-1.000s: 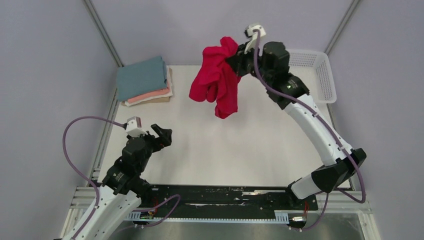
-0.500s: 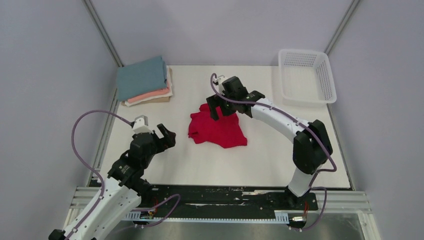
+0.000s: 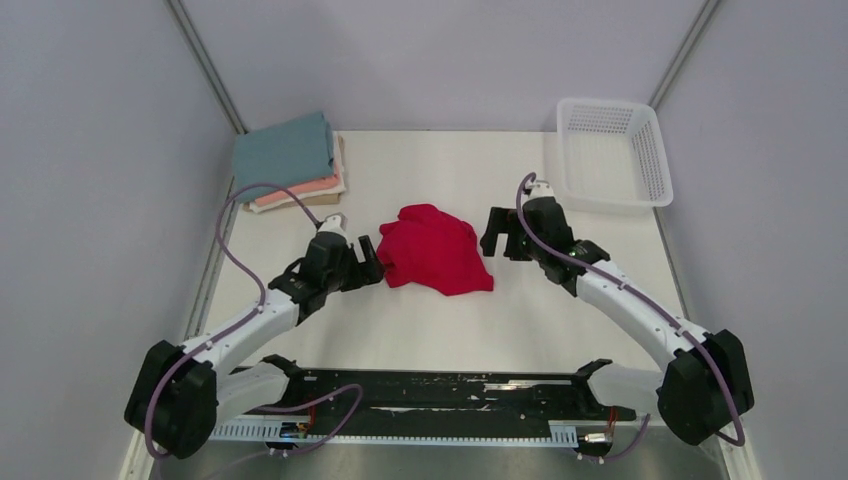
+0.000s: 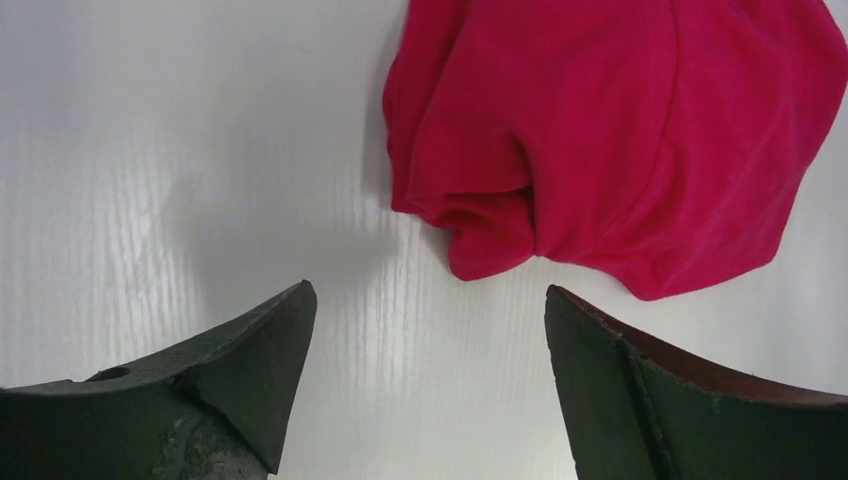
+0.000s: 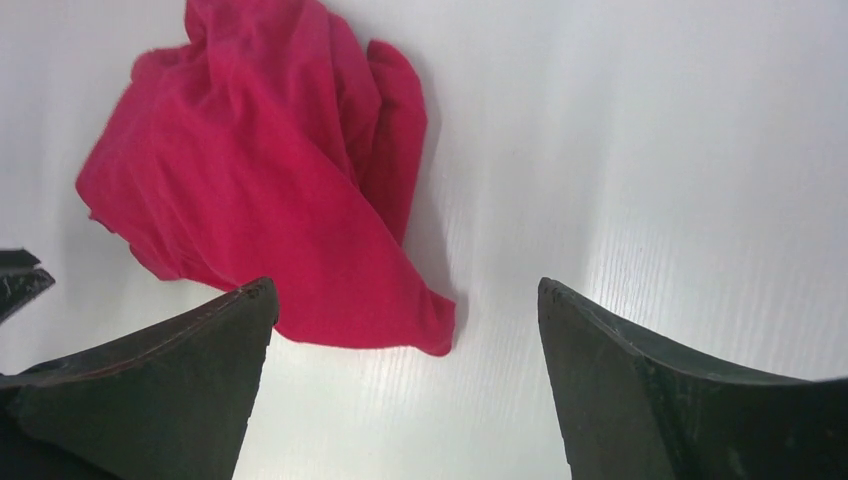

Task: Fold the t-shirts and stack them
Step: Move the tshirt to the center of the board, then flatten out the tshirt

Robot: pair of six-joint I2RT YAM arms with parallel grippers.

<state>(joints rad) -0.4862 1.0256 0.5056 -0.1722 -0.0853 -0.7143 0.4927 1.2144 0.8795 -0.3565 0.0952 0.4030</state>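
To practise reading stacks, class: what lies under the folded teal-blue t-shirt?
Under the teal-blue t-shirt: a salmon-pink shirt, then a cream one; only their edges show, the rest is covered.

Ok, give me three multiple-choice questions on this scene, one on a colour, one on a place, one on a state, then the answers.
1. The top shirt of the folded stack is: A teal-blue; B cream; C crimson.
2. The red t-shirt lies: A on the folded stack; B on the table between the left tool and the right tool; C hanging in the air.
3. The right tool is: A shut on the red t-shirt; B open, holding nothing; C shut on nothing.
Answers: 1 A, teal cloth lies uppermost; 2 B, it lies crumpled on the table; 3 B, its fingers stand wide apart, no cloth pinched.
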